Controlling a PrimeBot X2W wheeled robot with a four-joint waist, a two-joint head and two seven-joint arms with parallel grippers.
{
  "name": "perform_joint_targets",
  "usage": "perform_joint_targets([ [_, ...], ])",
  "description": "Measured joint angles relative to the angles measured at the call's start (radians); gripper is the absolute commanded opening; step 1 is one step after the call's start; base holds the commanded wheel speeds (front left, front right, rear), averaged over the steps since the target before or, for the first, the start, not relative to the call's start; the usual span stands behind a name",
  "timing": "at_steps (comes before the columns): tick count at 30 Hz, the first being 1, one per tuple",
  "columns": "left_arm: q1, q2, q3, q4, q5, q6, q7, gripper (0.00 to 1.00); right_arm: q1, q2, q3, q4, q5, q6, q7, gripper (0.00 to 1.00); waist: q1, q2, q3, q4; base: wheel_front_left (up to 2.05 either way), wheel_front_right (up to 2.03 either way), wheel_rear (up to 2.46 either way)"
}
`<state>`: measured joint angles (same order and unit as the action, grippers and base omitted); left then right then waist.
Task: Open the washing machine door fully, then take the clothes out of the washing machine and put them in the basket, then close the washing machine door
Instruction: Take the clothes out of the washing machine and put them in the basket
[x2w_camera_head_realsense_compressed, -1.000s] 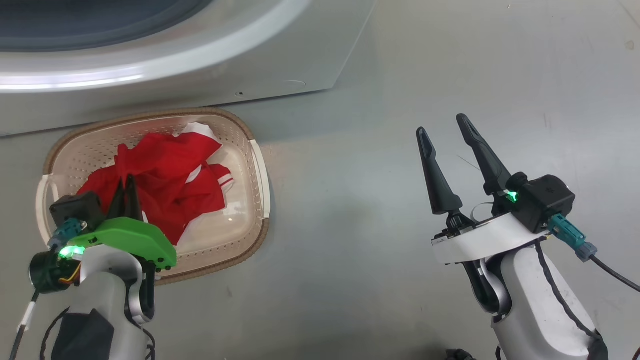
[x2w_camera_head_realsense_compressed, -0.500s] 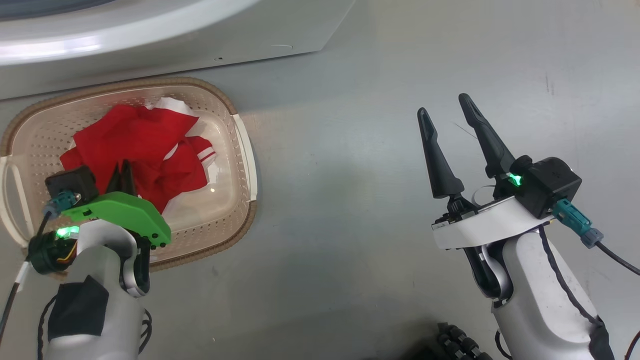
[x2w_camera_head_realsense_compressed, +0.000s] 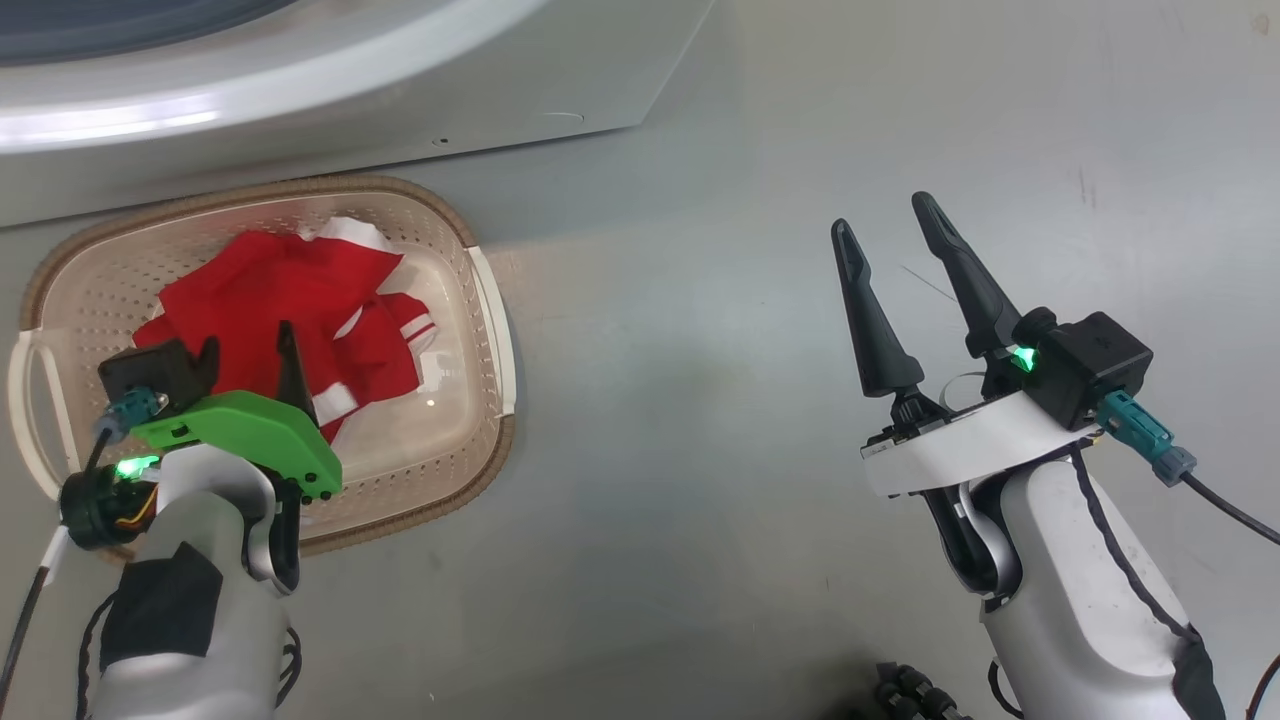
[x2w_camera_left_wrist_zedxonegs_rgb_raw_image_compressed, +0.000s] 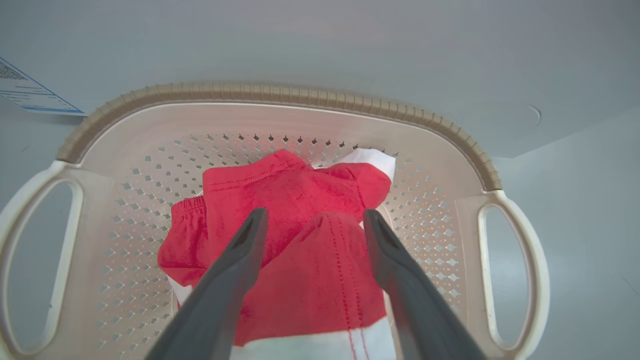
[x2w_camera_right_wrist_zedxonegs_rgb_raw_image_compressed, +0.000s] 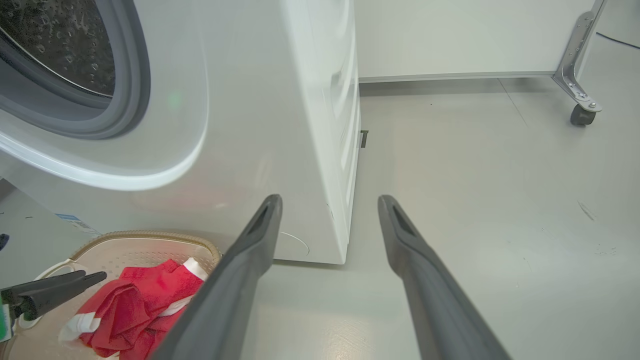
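left gripper (x2w_camera_head_realsense_compressed: 248, 345): 8 o'clock in head view, hanging over the near half of the basket (x2w_camera_head_realsense_compressed: 300, 186). Fingers spread wide with nothing pinched. In the left wrist view both tips sit over the clothes (x2w_camera_left_wrist_zedxonegs_rgb_raw_image_compressed: 280, 200); can't tell if they brush the fabric. Reads as a drop pose: open above the load so the cloth lands inside the walls.

right gripper (x2w_camera_head_realsense_compressed: 881, 214): 4 o'clock, over bare floor (x2w_camera_head_realsense_compressed: 700, 420), well apart from the basket. Fingers also wide apart, empty. Looks parked clear so the left arm has the basket to itself.

clothes: red with white trim, one crumpled heap in the basket, biased to its 11 o'clock side, all inside the rim. The basket's 4 o'clock corner is bare.

The basket is on the floor at 10 o'clock, just beside the washing machine (x2w_camera_head_realsense_compressed: 420, 110) front, below the opening. My guess is that's to keep the carry from drum to basket short.

Farther out, the right wrist view shows the grey gasket (x2w_camera_right_wrist_zedxonegs_rgb_raw_image_compressed: 137, 75) and a slice of steel drum (x2w_camera_right_wrist_zedxonegs_rgb_raw_image_compressed: 50, 35) at 10–11 o'clock, with the opening uncovered. That slice is bare metal and the rest is hidden, so I can't confirm it's empty. If it is, only closing the washing machine door is left.
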<state>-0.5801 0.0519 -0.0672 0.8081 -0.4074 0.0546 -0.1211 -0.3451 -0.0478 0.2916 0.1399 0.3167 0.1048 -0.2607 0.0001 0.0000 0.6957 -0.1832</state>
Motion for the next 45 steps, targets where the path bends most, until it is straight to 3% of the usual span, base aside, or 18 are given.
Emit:
perform_joint_targets([
  [7, 0.000, 0.002, -0.010, 0.025, 0.021, -0.008, -0.086, 1.00, 0.001, 0.000, -0.016, 0.032, 0.000, 0.000, 0.000, 1.00, 0.0000, 0.0000, -0.059, 0.007, 0.00, 0.00, 0.00],
  [17, 0.008, -0.004, -0.039, -0.021, 0.045, -0.031, -0.128, 1.00, 0.038, -0.001, -0.063, 0.068, -0.016, 0.000, 0.000, 1.00, 0.0000, 0.0000, -0.156, 0.035, 0.00, 0.00, 0.00],
  [26, 0.052, -0.008, -0.052, -0.143, 0.076, -0.040, -0.131, 1.00, 0.091, -0.007, -0.095, 0.093, -0.025, -0.002, 0.000, 1.00, 0.0000, 0.0000, -0.255, 0.073, 0.00, 0.00, 0.00],
  [33, 0.112, -0.009, -0.038, -0.321, 0.094, -0.038, -0.131, 1.00, 0.137, -0.007, -0.105, 0.103, -0.031, -0.002, 0.000, 1.00, 0.0000, 0.0000, -0.345, 0.104, 0.00, 0.00, 0.00],
  [45, 0.285, -0.010, -0.050, -0.436, 0.103, -0.028, -0.131, 1.00, 0.211, -0.006, -0.104, 0.107, -0.048, -0.001, 0.000, 1.00, 0.0000, 0.0000, -0.479, 0.135, 0.00, 0.00, 0.00],
])
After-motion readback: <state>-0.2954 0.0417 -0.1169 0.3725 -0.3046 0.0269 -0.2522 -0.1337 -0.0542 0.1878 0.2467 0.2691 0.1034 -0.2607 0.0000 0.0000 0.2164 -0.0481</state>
